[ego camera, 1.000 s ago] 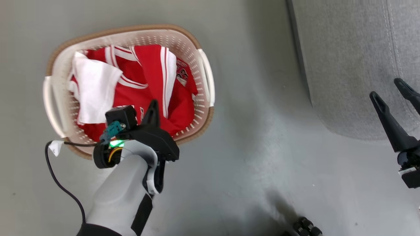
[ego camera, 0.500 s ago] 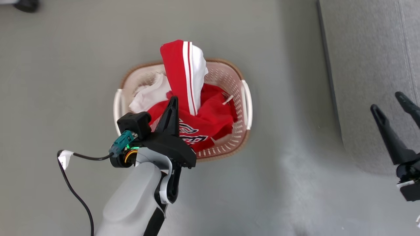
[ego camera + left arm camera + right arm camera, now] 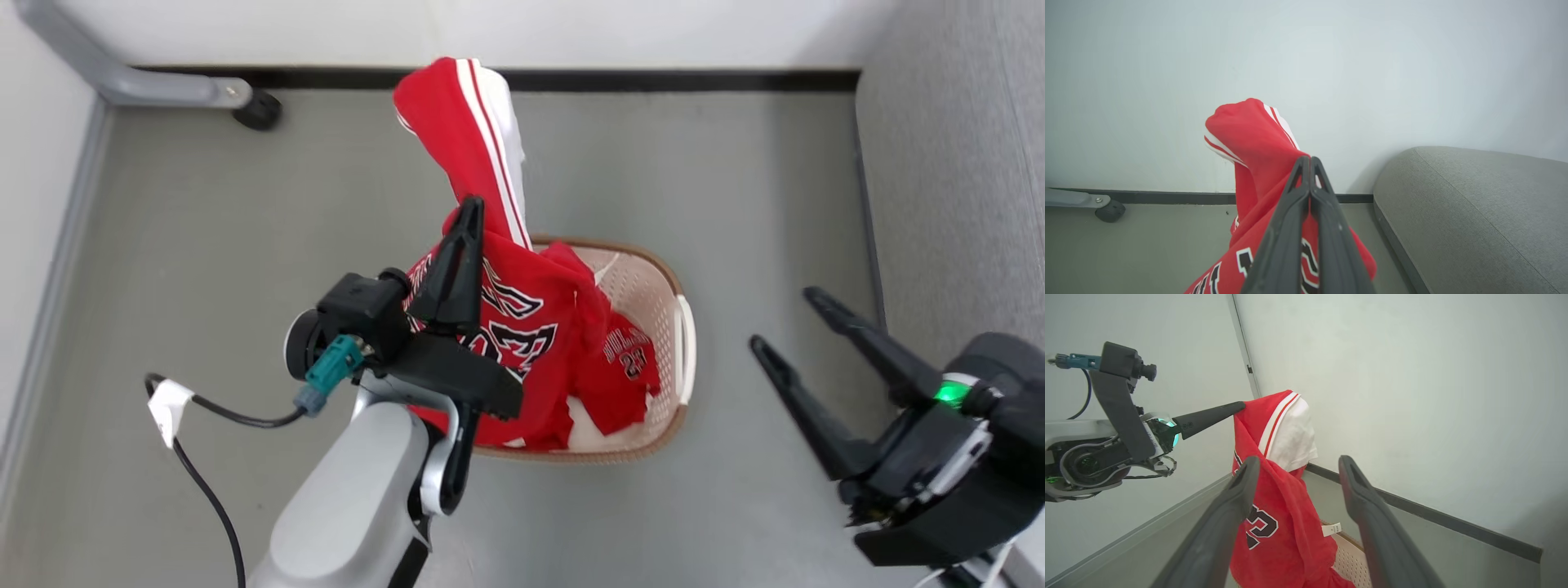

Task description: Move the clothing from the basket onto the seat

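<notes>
Item: clothing (image 3: 531, 327), clamped in my L gripper (image 3: 470, 211), hangs lengthwise, tail prob. in basket (image 3: 653, 263). Dest: seat (image 3: 955, 163), rightward past my empty, spread R gripper (image 3: 782, 318).

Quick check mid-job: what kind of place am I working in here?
Likely a home-style room, perhaps a test mock-up: a grey fabric sofa, a laundry basket holding part of a red jersey on a bare grey floor, and plain white walls with black skirting.
</notes>
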Available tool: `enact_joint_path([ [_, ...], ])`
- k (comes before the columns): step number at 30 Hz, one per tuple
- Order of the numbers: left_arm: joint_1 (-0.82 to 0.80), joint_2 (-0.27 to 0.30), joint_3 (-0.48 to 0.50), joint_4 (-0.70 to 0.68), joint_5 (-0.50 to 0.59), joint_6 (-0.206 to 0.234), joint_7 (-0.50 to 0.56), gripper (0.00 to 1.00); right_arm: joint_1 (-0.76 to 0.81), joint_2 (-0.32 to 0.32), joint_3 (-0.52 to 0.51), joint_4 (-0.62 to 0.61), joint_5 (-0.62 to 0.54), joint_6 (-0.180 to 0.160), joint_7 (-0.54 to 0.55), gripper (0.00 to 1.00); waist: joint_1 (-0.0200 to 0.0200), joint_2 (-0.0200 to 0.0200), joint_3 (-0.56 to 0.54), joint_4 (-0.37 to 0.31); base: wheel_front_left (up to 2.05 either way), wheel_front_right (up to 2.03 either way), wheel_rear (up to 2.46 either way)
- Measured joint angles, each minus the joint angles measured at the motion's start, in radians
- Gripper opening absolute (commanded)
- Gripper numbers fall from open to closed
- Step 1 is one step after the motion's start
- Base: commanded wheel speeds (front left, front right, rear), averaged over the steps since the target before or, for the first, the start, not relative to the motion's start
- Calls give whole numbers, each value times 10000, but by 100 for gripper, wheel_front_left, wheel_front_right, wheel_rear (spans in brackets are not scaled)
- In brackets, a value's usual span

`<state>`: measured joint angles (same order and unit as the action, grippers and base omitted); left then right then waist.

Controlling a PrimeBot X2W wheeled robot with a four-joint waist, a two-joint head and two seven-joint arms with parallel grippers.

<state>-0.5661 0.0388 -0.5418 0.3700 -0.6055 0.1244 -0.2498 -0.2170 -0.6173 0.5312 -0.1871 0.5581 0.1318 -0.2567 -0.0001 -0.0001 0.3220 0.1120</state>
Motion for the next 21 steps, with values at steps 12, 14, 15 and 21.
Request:
enact_joint_path([
  [12,929,23,-616,-660,1233,0,0,0,-683,1210,1536,683,-608,0,0,100,0,0,-1853,848,0,0,0],
  [14,1113,33,-756,-978,1248,0,0,0,-703,1381,1707,754,-665,0,2,100,-1,0,-2145,961,0,0,0],
  [15,1189,33,-823,-1143,1254,0,0,0,-703,1467,1755,792,-677,0,2,100,-1,0,-2278,1019,0,0,0],
  [21,1267,52,-1325,-2132,1446,0,0,0,-693,1923,1952,1229,-867,0,2,100,-1,0,-2860,1446,0,0,0],
])
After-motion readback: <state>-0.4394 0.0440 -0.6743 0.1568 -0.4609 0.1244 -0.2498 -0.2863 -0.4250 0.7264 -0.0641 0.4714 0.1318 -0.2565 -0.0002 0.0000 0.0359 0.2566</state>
